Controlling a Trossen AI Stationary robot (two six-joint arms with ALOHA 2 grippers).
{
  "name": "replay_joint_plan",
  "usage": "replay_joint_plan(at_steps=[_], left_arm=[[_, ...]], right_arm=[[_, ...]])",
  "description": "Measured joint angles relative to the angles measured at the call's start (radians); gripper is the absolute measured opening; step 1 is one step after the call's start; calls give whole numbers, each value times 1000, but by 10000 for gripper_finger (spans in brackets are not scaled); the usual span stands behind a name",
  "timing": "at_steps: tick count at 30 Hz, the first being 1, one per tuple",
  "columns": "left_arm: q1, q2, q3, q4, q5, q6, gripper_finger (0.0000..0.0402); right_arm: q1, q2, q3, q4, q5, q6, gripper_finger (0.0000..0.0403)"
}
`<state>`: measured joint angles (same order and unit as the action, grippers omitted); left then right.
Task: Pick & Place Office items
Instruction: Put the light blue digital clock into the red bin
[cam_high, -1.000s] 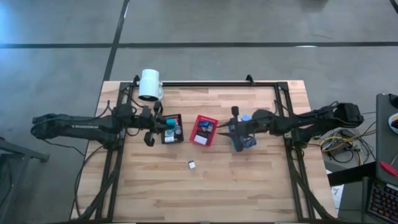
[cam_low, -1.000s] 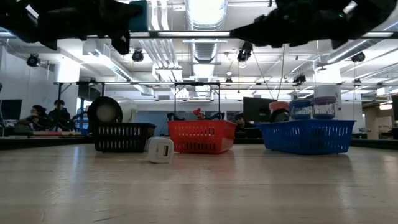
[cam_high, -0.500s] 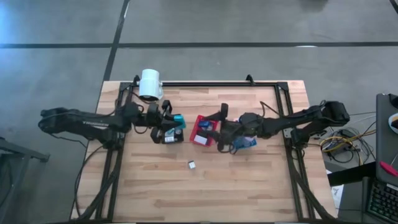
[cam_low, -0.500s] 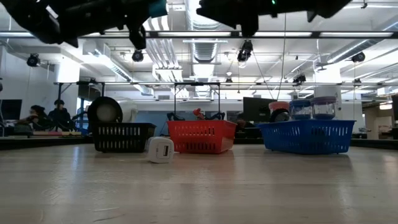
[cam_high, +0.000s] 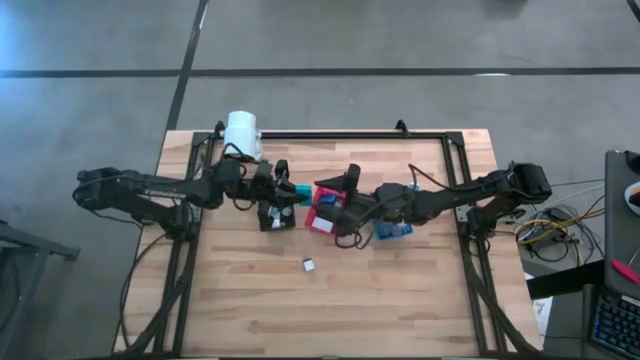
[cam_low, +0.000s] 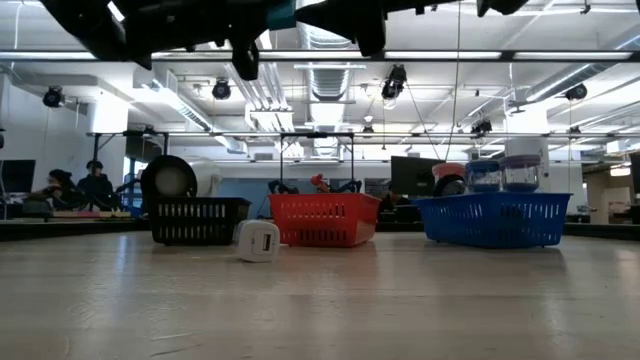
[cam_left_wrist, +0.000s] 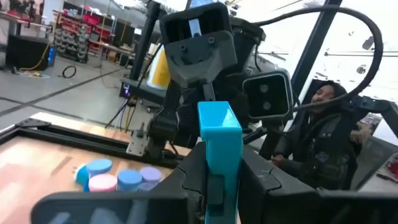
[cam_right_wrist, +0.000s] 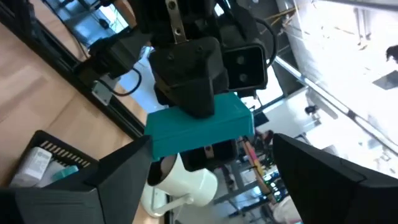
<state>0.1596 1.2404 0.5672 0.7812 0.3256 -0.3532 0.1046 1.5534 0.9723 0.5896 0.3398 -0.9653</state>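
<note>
Claws face each other above the middle of the bench (cam_high: 250, 300). The left claw (cam_high: 290, 190), reaching in from the left over the black tray (cam_high: 274, 214), is clamped on a teal block (cam_high: 299, 189) that juts toward the other arm. Beside it, the right claw (cam_high: 338, 205) hangs over the red tray (cam_high: 322, 208) with its fingers spread wide and nothing between them, its arm stretched in high from the right. Farther right, the blue tray (cam_high: 392, 230) holds pink and blue round caps (cam_left_wrist: 117, 177). A small white block (cam_high: 309, 264) lies alone on the bench in front of the trays.
</note>
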Motion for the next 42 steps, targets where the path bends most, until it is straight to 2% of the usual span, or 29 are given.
replay_joint_plan(at_steps=[7, 11, 18, 23, 31, 42], left_arm=[[-1, 13, 24, -32, 11, -2, 52], [-1, 13, 59, -108, 11, 15, 52], [1, 27, 128, -184, -10, 47, 52], [1, 27, 135, -186, -13, 47, 52], [-4, 29, 133, -191, -12, 46, 52], [-14, 34, 137, -193, -2, 47, 52]], right_arm=[[17, -2, -9, -9, -9, -84, 327], [29, 2, -16, -6, -12, -167, 327], [29, 6, -20, -11, -19, -149, 327], [31, 6, -16, -3, 64, -147, 327], [29, 0, 9, -6, 93, -152, 328], [27, 2, 13, -40, 124, -175, 363]])
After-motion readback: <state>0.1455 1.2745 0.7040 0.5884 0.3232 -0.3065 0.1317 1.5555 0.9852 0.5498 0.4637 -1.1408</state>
